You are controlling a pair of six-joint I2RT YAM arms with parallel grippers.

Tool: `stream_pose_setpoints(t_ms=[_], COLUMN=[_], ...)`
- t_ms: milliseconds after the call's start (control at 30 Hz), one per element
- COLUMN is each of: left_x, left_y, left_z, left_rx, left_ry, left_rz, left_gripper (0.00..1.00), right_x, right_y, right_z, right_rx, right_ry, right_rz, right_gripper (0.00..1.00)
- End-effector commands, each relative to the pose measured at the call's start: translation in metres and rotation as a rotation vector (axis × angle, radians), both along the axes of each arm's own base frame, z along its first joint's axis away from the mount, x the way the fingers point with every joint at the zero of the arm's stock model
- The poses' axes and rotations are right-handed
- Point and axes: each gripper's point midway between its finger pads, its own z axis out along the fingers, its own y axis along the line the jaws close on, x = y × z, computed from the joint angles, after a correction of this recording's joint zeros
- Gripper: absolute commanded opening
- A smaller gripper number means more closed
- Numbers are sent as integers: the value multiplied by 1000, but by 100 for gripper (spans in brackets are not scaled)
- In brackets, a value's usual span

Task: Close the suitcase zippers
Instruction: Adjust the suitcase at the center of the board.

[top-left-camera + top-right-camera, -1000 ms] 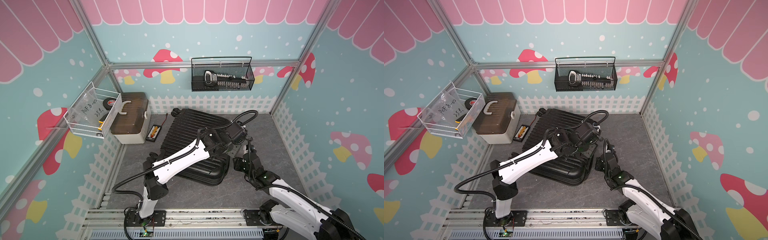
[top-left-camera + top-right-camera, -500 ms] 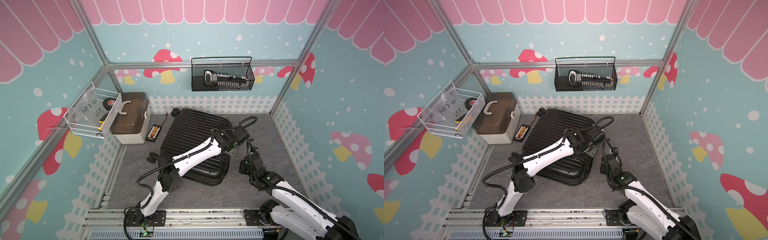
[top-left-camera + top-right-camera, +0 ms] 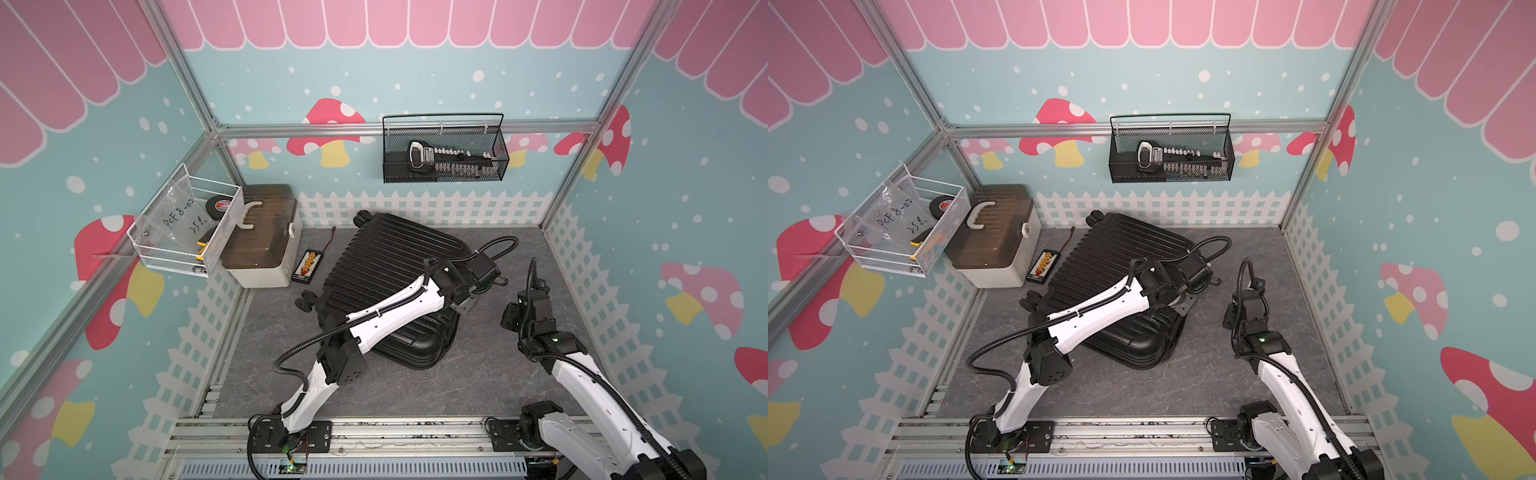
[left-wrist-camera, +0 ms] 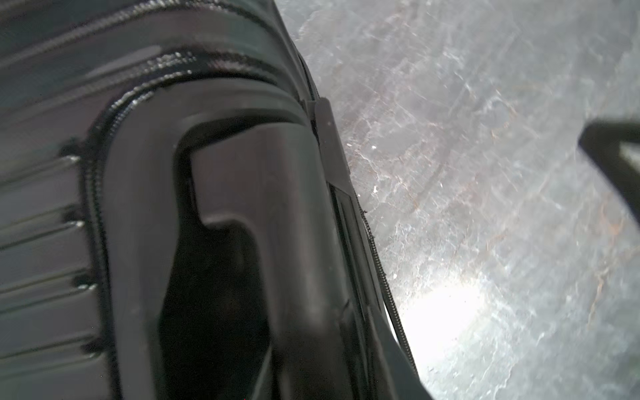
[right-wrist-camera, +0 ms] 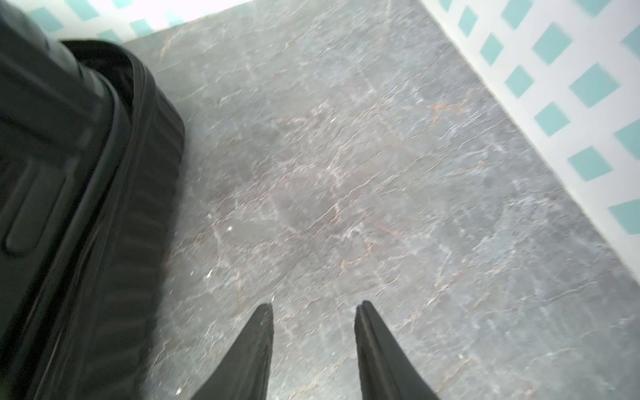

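Suitcase [image 3: 382,257], black ribbed hard shell, lying on grey bench [image 3: 478,374], zipper track [image 4: 384,284] loose at rim. Left claw [image 3: 492,277] beside it, gap impossible to tell; right claw [image 5: 313,304] half-spread, empty.

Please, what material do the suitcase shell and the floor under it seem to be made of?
Suitcase: seemingly hard moulded plastic, black, semi-glossy; its ribs hold sharp highlights in the left wrist view. Floor: grey, marble-like veins, mostly matte with one bright glare patch; probably a printed sheet or mat.

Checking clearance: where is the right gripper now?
The right gripper hangs over the grey floor, right of the suitcase and apart from it, in both top views.
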Motion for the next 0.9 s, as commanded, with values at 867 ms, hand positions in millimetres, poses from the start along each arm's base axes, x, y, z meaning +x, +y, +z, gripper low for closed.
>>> stream_pose_setpoints(t_ms=[867], left_x=[-54], left_y=[77], left_z=[58], left_rx=[102], left_ry=[-249], left_rz=[-1140], left_gripper=[41], right_x=[14], right_y=[-14], right_z=[-8], right_rx=[215], right_ry=[63], right_rz=[145], right_gripper=[45])
